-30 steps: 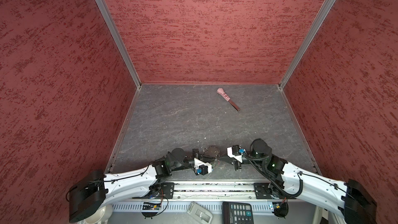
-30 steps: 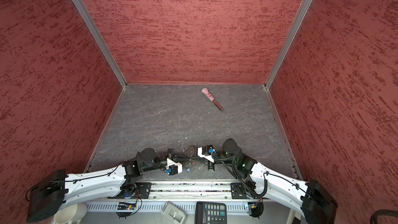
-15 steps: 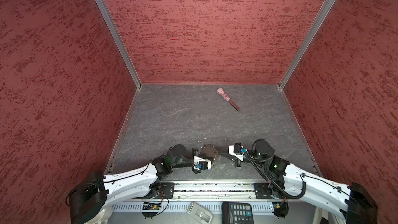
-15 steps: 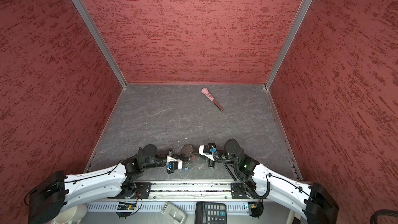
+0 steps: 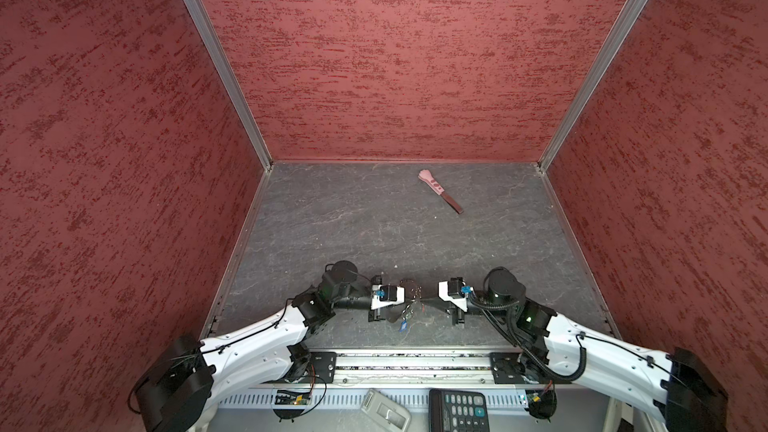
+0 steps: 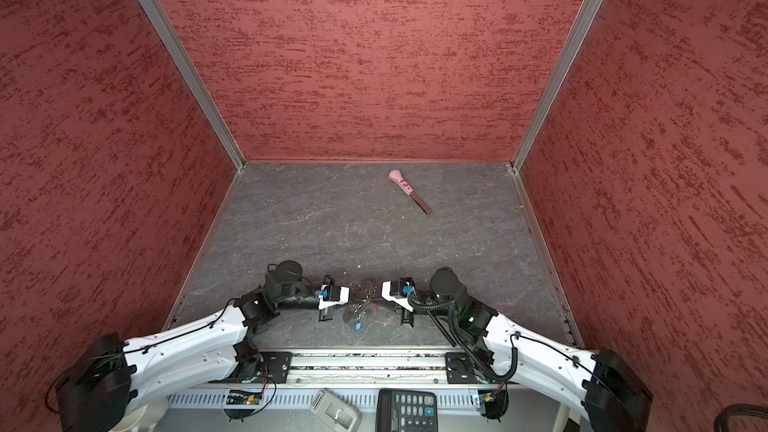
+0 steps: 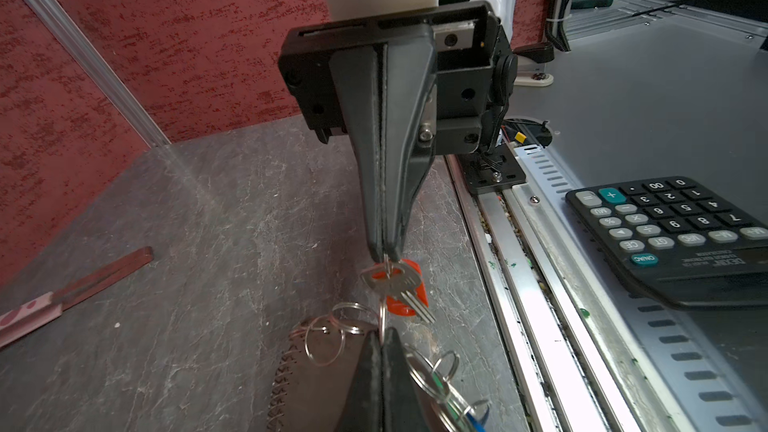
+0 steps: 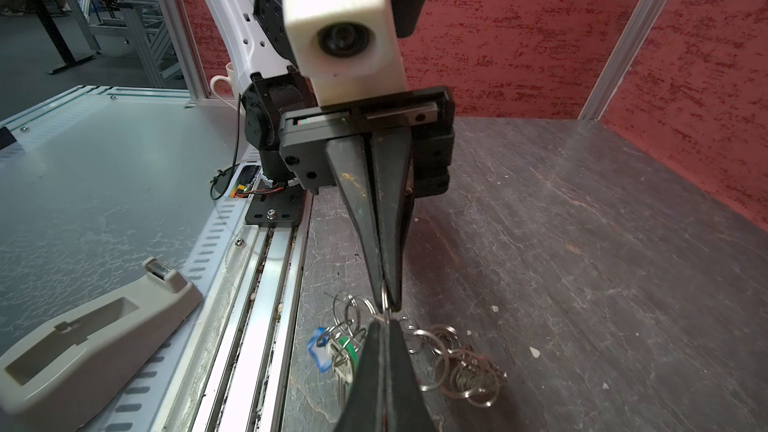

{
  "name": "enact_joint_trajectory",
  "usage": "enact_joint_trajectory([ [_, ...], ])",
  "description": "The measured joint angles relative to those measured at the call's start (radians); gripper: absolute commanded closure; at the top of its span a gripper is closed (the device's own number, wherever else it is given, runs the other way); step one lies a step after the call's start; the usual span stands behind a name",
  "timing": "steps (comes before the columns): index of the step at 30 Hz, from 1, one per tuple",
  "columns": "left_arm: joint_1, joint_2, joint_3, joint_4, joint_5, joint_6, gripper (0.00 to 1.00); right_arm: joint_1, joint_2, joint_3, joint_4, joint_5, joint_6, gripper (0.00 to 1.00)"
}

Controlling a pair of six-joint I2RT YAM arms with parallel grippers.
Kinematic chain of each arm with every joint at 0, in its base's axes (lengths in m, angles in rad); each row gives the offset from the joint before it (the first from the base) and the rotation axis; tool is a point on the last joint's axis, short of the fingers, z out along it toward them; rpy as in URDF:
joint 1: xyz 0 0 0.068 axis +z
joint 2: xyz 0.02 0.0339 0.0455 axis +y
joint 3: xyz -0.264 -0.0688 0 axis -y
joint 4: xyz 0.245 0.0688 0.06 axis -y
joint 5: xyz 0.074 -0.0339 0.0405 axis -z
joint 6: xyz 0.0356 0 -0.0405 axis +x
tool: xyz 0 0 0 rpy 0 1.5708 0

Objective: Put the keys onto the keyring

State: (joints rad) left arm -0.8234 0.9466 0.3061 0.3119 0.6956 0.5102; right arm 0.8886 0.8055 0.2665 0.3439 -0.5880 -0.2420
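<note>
The keyring is a brown leather strap (image 7: 316,376) with a chain of silver rings (image 8: 453,363). It lies near the front edge in both top views (image 5: 409,288) (image 6: 366,286). My left gripper (image 7: 384,332) (image 5: 411,303) and right gripper (image 8: 384,324) (image 7: 386,255) (image 6: 374,304) meet tip to tip. Each is shut on the same silver ring (image 7: 384,301) of the keyring. The red-tagged key (image 7: 399,284) hangs on that ring by the right gripper's tip. The blue-tagged key (image 8: 318,349) (image 5: 402,326) and the green-tagged key (image 8: 348,350) hang on rings below.
A pink-handled tool (image 5: 440,191) (image 6: 409,192) lies near the back wall. Off the mat in front stand a black calculator (image 5: 459,409) and a grey tape dispenser (image 8: 91,334). A metal rail (image 5: 415,361) runs along the front edge. Red walls close three sides.
My left gripper has turned and now stands level with the right gripper. The keyring and keys hang in about the same place. The right gripper has hardly moved.
</note>
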Motion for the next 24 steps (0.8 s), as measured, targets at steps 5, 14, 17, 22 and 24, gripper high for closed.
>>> enact_joint_trajectory([
  [5,0.001,0.011,0.000,-0.004,0.034,-0.002,1.00,0.000,0.007,0.000,0.002,-0.015,0.001,1.00],
  [14,0.001,0.023,0.000,-0.005,0.066,-0.001,1.00,0.000,0.058,0.002,0.034,-0.048,0.026,1.00],
  [17,0.001,0.030,0.000,-0.005,0.069,-0.001,1.00,0.000,0.063,0.002,0.048,-0.060,0.033,1.00],
  [22,0.001,0.038,0.000,-0.006,0.071,-0.001,1.00,0.000,0.062,0.010,0.057,-0.075,0.037,1.00],
  [24,0.001,0.038,0.000,-0.006,0.071,-0.001,1.00,0.000,0.061,0.011,0.058,-0.082,0.040,1.00],
])
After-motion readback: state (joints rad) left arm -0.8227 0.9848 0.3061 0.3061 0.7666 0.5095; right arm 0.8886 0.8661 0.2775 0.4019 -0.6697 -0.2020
